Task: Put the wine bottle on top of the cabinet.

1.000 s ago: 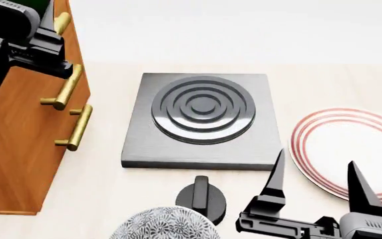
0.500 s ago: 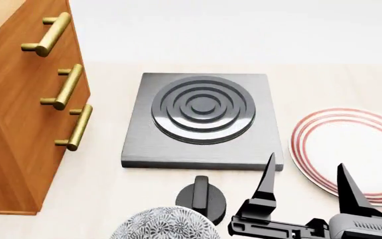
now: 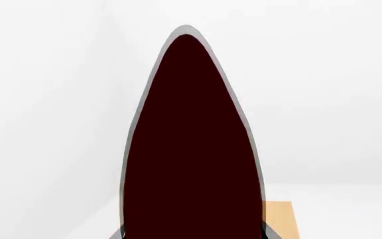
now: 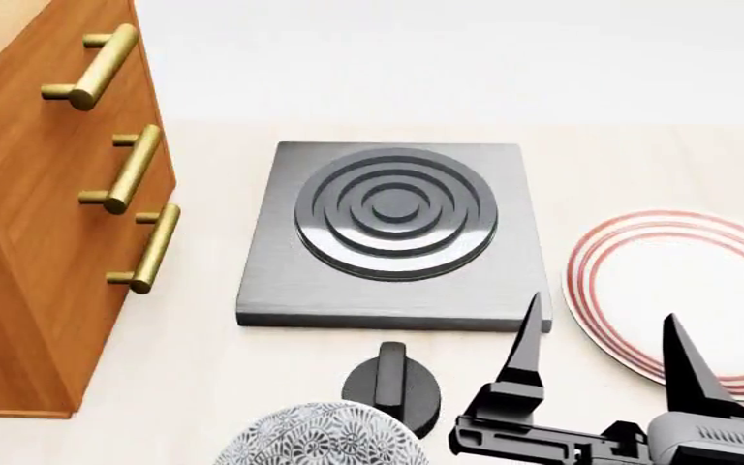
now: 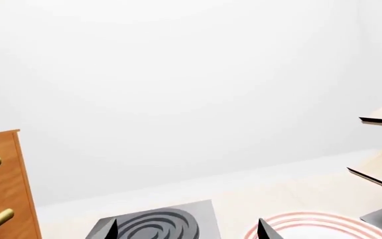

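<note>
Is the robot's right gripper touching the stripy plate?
Cannot tell. In the head view the right gripper has one fingertip overlapping the plate's rim, but from above its height over the plate is not shown.

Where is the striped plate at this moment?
In the head view the red-ringed plate lies on the counter at the right, beside the grey burner plate, with the open right claw hovering at its near edge.
</note>
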Available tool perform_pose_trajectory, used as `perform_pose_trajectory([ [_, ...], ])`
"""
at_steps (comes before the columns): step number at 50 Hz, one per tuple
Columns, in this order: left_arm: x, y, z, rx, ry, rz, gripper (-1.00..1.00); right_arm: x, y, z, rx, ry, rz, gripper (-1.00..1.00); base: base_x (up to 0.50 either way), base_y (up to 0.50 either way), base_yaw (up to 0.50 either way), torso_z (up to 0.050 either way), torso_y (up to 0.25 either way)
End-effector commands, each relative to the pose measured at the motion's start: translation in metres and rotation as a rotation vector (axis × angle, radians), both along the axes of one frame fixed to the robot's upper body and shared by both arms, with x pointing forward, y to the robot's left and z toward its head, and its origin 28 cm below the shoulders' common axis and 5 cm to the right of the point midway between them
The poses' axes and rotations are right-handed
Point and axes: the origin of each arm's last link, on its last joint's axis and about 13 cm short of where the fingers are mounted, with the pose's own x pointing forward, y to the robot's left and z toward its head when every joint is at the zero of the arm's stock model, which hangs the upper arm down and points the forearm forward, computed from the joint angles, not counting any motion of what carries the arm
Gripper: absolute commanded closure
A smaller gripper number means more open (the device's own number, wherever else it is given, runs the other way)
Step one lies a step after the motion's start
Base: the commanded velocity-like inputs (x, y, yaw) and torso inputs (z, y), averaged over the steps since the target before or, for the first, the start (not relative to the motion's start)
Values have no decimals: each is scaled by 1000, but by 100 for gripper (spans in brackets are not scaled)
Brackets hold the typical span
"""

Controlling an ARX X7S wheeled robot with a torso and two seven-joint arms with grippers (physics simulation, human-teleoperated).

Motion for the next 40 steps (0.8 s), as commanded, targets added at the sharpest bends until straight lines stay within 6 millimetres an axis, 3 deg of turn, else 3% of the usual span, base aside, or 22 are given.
perform_pose_trajectory([
  [1,2,2,-1,-42,51,-1,100,-1,0,1,1,0,-4,-100,0,0,0,0,0],
  [11,3,1,-4,-74,69,-34,100,-1,0,1,3,2,-2,-100,0,0,0,0,1],
  [31,8,5,-44,-112,143,-22,100,-1,1,-1,7,9,4,-100,0,0,0,0,0],
  [40,9,9,-72,-126,181,-8,100,-1,-1,-2,12,8,-1,-100,0,0,0,0,1],
])
